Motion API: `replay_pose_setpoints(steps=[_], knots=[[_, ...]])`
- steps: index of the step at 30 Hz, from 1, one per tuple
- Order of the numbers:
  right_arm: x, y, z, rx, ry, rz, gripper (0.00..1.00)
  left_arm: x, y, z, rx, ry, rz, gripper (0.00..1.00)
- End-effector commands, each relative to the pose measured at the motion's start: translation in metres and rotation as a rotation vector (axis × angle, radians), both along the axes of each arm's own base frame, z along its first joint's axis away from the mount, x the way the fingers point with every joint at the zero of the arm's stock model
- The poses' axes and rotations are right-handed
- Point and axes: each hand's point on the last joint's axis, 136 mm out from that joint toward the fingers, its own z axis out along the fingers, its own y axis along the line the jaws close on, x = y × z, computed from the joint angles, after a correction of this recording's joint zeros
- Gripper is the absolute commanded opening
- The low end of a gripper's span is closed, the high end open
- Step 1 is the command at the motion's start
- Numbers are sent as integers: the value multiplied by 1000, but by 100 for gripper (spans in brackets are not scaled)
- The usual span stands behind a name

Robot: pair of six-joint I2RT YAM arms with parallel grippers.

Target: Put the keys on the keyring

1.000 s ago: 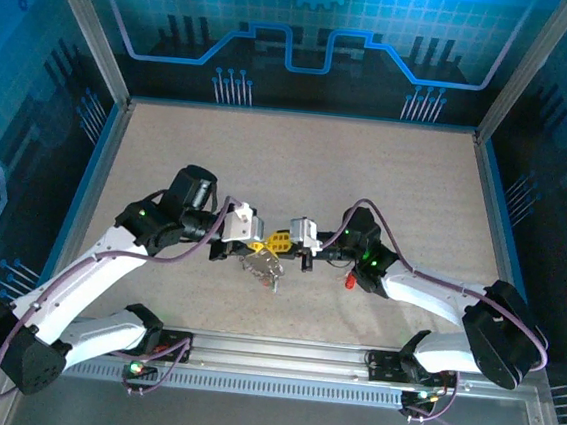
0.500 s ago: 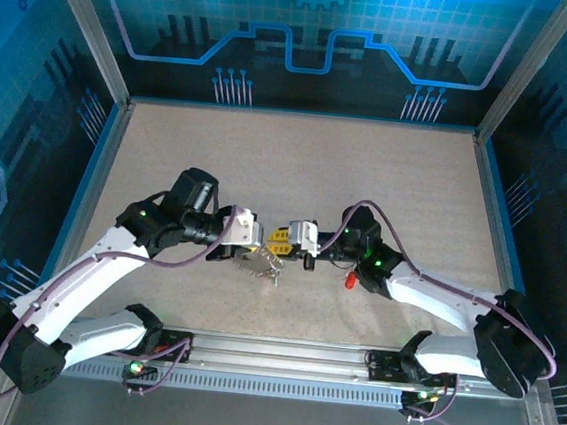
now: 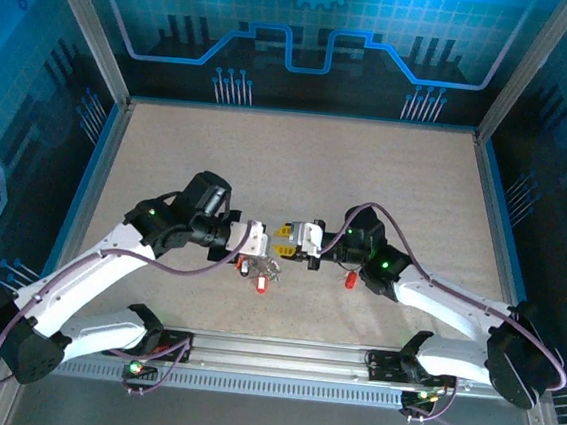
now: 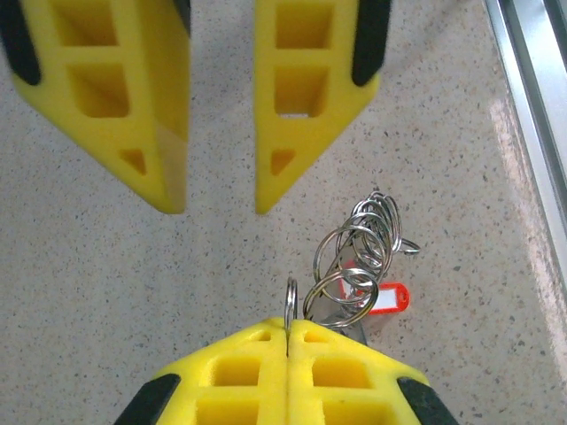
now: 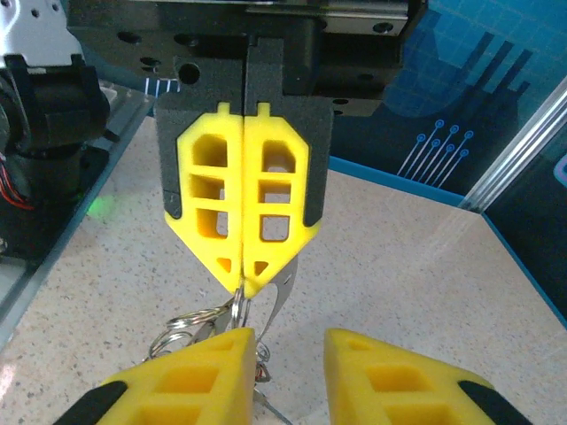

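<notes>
1. Since a second ago my right claw [image 4: 219, 205] has let go. Its two yellow fingers now stand apart with nothing between them, facing my left claw across a small gap.
2. My left claw [image 5: 241, 285] is pressed together and clamped on the thin rim of the keyring [image 4: 290, 305]. The keyring stands edge-on right at the seam of my left fingertips.
3. A bunch of silvery rings [image 4: 359, 252] trails from beside that keyring, just to the right of my left fingertips. It sits off to one side of the gap between my two claws.
4. The red key [image 4: 387, 298] sits at the near end of the bunch, close beside my left claw's right finger. From above it now shows just below my left claw, where no red showed a second ago.
5. I cannot tell whether the bunch rests on the speckled table [image 4: 106, 283] or hangs clear of it.
6. A second red piece [image 3: 352, 277] lies behind my right claw, beside that wrist and well apart from the bunch. It is probably another key, though it is too small to be sure.
</notes>
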Motion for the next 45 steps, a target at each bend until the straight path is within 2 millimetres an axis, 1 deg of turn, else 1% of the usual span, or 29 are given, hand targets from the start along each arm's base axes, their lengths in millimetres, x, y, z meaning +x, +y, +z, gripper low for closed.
replay_pose_setpoints(steps=[1,5,7,9,11,13,14,15,17,19,20,23,25,26,27,28,31,34,36,38,42,45], knots=[[1,-7,-1,-37,-45,-34,27,6,-5,11,13,-74,-37,0],[10,-19,-1,-50,-67,-138,28,11,-9,14,1,-125,-44,0],[13,-25,-2,-37,-48,-186,34,14,-11,15,-14,-155,-51,0],[20,-33,-1,-7,-2,-269,38,16,-14,14,-28,-190,-71,0],[36,-49,0,42,89,-423,48,18,-18,9,-42,-212,-84,0],[53,-69,-2,82,219,-578,58,19,-21,4,-50,-214,-100,0],[58,-79,-8,85,310,-649,60,19,-22,2,-50,-211,-105,0],[64,-89,-11,99,397,-717,60,21,-23,0,-48,-208,-105,0],[75,-119,-31,130,656,-931,64,24,-25,-4,-45,-210,-102,0],[76,-152,-61,114,913,-1152,64,28,-26,-7,-48,-218,-94,0],[72,-161,-75,86,1033,-1202,63,29,-27,-8,-52,-221,-92,0],[53,-182,-113,11,1293,-1310,59,32,-29,-10,-59,-213,-78,0],[40,-187,-130,-46,1374,-1324,55,33,-29,-11,-65,-212,-71,0],[32,-188,-137,-80,1402,-1326,54,33,-30,-13,-68,-210,-67,0],[26,-189,-142,-112,1424,-1324,54,34,-30,-14,-70,-207,-63,0],[20,-189,-147,-150,1450,-1317,51,35,-30,-15,-72,-203,-57,0],[-1,-189,-164,-261,1529,-1302,47,38,-30,-17,-85,-190,-34,0],[-12,-189,-175,-303,1579,-1296,40,39,-30,-22,-96,-175,-26,0],[-11,-191,-177,-308,1581,-1316,37,42,-30,-21,-98,-168,-16,0],[-6,-193,-178,-311,1559,-1334,37,43,-29,-22,-98,-154,-12,0],[10,-200,-182,-352,1484,-1353,38,41,-28,-24,-104,-138,1,0],[21,-198,-185,-349,1467,-1344,36,40,-29,-28,-103,-117,1,0]])
